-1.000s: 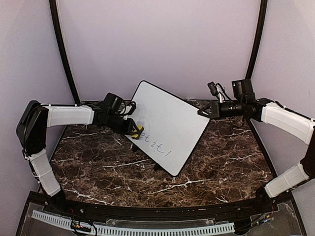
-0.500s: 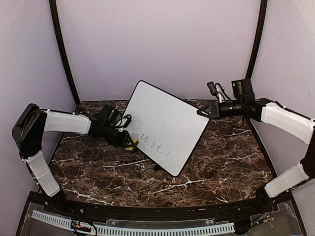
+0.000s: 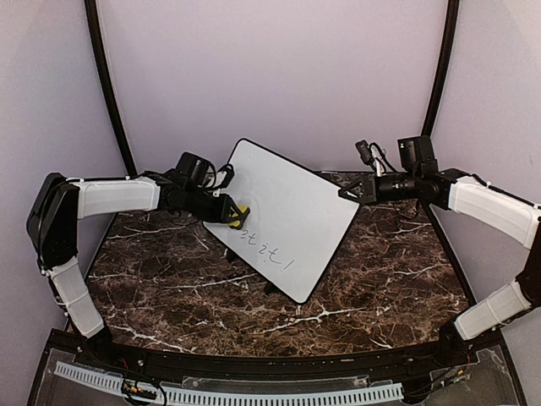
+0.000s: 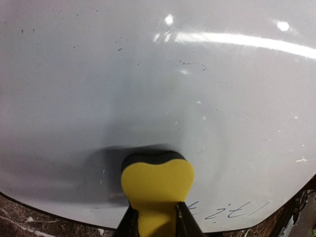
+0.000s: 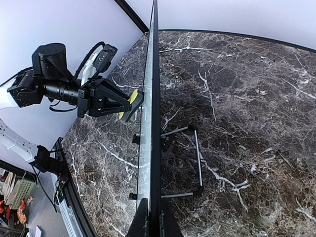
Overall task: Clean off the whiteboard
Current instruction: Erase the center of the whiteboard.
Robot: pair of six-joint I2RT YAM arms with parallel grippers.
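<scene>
Whiteboard point(image 3: 287, 203) stands tilted on its wire stand point(image 5: 190, 163), mid marble table point(image 3: 169, 279). Left gripper point(image 3: 228, 211) clamps yellow eraser point(image 4: 157, 182), pressed on the board's left part, just above blue handwriting point(image 3: 266, 252). Right gripper point(image 3: 347, 193) pinches the board's right corner edge.

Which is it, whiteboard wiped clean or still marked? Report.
Still marked: blue handwriting shows on the whiteboard near its lower edge, beside the yellow eraser.
</scene>
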